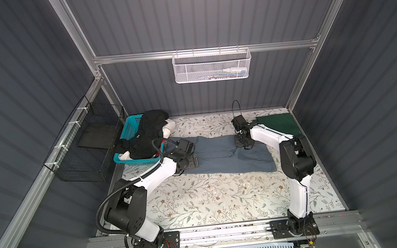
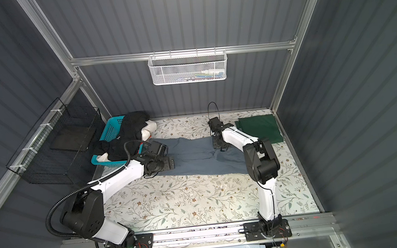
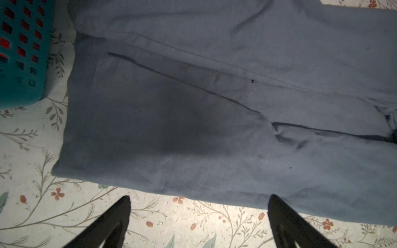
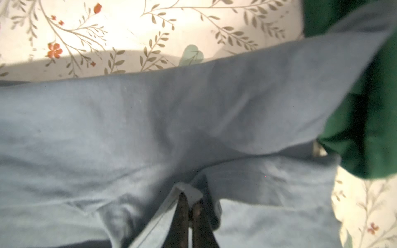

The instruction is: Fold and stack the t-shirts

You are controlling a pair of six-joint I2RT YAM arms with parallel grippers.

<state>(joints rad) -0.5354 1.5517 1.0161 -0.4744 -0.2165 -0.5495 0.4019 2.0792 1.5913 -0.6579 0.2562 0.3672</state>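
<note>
Blue-grey t-shirt (image 1: 219, 156) spread lengthwise across the middle of the table in both top views (image 2: 195, 157), partly folded, one flap laid over the body and a dark seam slanting across it in the left wrist view (image 3: 193, 128). Right end well to the right of the right gripper (image 1: 242, 142), left end just beside the left gripper (image 1: 192, 162).

Lower edge of the cloth fairly straight, with a broad stretch of bare floral table (image 1: 210, 201) below it in frame, down to the arm bases. Narrower strip of table above it, toward the back wall. Left end near the turquoise basket (image 1: 130, 128), a sliver of table between them in the left wrist view (image 3: 21, 64). Black t-shirt (image 1: 149, 130) heaped in that basket and hanging over its rim, white t-shirt (image 1: 170, 129) bunched beside it. Green t-shirt (image 1: 278, 123) folded flat at the upper right corner of the table; in the right wrist view a blue-grey flap (image 4: 129, 128) overlaps the green (image 4: 376, 107), contact not possible to tell.

Right gripper (image 4: 190, 200) pinched together on a hemmed fold of the blue-grey cloth, fabric wrapped over the tips and drawn into a ridge. Left gripper (image 3: 199, 198) spread wide apart, holding nothing, tips over bare table right at the cloth's edge
</note>
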